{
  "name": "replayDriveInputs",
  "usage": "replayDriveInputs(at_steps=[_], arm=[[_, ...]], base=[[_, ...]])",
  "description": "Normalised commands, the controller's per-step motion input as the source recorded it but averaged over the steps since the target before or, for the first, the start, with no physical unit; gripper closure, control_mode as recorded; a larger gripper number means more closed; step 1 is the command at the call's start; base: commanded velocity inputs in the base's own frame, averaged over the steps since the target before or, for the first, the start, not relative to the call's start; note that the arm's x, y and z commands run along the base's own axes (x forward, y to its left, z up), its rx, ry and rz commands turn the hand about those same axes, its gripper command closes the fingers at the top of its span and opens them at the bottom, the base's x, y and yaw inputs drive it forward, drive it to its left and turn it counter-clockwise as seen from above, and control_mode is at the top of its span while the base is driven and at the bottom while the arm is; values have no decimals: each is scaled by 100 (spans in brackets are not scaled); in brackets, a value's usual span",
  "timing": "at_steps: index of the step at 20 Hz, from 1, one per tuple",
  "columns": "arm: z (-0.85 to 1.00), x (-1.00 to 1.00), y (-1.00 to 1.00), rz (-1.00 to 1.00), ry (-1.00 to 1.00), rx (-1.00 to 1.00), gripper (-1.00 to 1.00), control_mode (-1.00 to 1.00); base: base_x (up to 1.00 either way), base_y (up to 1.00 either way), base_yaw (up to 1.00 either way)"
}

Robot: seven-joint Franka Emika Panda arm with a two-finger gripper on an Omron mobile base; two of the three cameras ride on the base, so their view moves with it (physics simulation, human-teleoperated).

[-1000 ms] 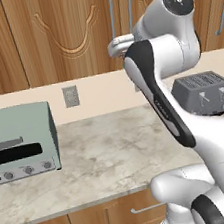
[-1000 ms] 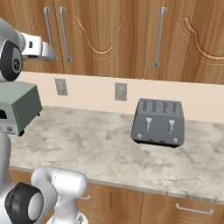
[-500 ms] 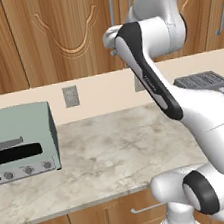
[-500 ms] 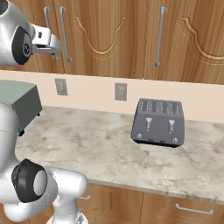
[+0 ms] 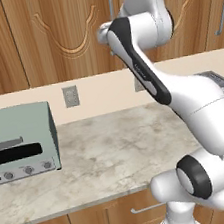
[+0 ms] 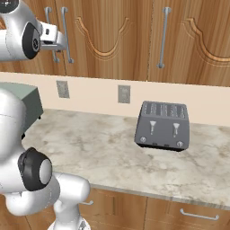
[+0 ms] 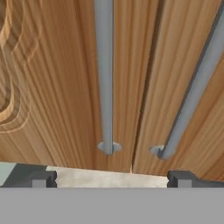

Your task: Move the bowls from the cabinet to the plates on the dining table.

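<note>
Now, cabinet [image 7: 57, 87]: doors closed, bowls presumably inside. Handles: left bar [image 7: 105, 74] runs 12-to-6, dead ahead of your gripper [image 7: 111, 178]; right bar [image 7: 192, 87] toward 1 o'clock. Gripper: jaws spread wide, grasping nothing, both bars still ahead.

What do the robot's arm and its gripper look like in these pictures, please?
The arm is built of glossy white, rounded segments with dark grey to black bands and round caps at the joints. A thin grey line of lettering runs along one link. No loose cables show. The gripper has a pale grey-white hand block in the right base view and two small, dark, blocky finger tips in the hand view.
</note>
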Motion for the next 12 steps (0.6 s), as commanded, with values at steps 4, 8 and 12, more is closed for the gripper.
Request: replayDriveInputs(at_steps=[4, 8, 12], arm=[[0, 28, 9, 0, 0, 0, -100, -100], [0, 29, 1, 0, 0, 0, -100, -100], [0, 34, 0, 0, 0, 0, -100, -100]], base=[[0, 0, 0], [0, 0, 0], [0, 0, 0]])
